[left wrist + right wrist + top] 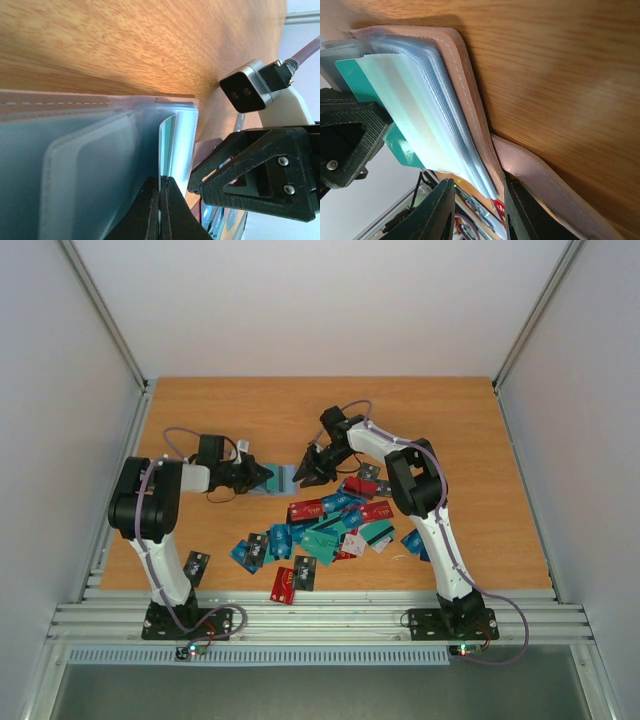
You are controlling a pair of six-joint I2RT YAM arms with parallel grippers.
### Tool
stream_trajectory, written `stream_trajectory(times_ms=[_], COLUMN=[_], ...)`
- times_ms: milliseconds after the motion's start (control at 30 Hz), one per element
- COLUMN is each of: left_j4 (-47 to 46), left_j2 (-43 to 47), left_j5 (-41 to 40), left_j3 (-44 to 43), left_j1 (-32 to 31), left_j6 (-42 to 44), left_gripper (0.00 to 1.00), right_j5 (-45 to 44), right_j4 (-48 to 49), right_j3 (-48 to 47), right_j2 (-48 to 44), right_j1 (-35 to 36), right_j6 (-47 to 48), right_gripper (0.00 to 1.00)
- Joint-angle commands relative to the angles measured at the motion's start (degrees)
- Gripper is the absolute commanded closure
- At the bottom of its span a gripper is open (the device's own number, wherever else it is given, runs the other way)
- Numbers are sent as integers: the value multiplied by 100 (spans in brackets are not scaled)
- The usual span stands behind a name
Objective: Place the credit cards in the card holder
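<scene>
The card holder (283, 478) lies open on the table between my two grippers, its light blue pockets fanned out (90, 165) over a tan-pink cover (465, 75). My left gripper (262, 477) is shut on a teal card. The teal card (355, 80) sits partly inside a pocket, its end sticking out. My right gripper (303, 475) stands open around the holder's corner (477, 210), with the right finger against a pink flap (540, 175) and a gap at the left finger. Several loose credit cards (335, 525) lie scattered in front of the holder.
One dark card (197, 565) lies by the left arm's base. A red card (283, 585) and a black card (305, 572) lie near the table's front edge. Grey walls enclose the wooden table (440, 420) on three sides.
</scene>
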State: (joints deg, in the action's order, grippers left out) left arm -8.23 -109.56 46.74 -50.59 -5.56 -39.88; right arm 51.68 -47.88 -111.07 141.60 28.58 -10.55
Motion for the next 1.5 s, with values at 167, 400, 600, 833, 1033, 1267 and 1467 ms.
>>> stream_trajectory(times_ms=[167,400,600,833,1033,1267,1467], left_j4=[-47,-175,-233,-370,-412,-550,-561], left_j2=[-53,-181,-213,-263,-321,-373,-373], left_j5=[0,49,47,104,84,64,28], left_j3=[130,-1,-13,-46,-48,-21,-39], left_j1=[-44,-110,-203,-276,-322,-391,-444], left_j6=[176,79,58,-14,-59,-181,-187], left_gripper=[100,100,100,100,100,100,100], right_j5=[-233,-211,-202,-185,-150,-98,-53], right_j4=[-14,54,85,93,112,152,173], right_j3=[323,353,341,316,302,270,248], right_j2=[-79,-71,-67,-63,-54,-32,-10], right_j1=[25,25,25,16,11,0,-7], right_j6=[-267,-306,-323,-323,-349,-394,-422], right_gripper=[71,71,71,71,71,71,71])
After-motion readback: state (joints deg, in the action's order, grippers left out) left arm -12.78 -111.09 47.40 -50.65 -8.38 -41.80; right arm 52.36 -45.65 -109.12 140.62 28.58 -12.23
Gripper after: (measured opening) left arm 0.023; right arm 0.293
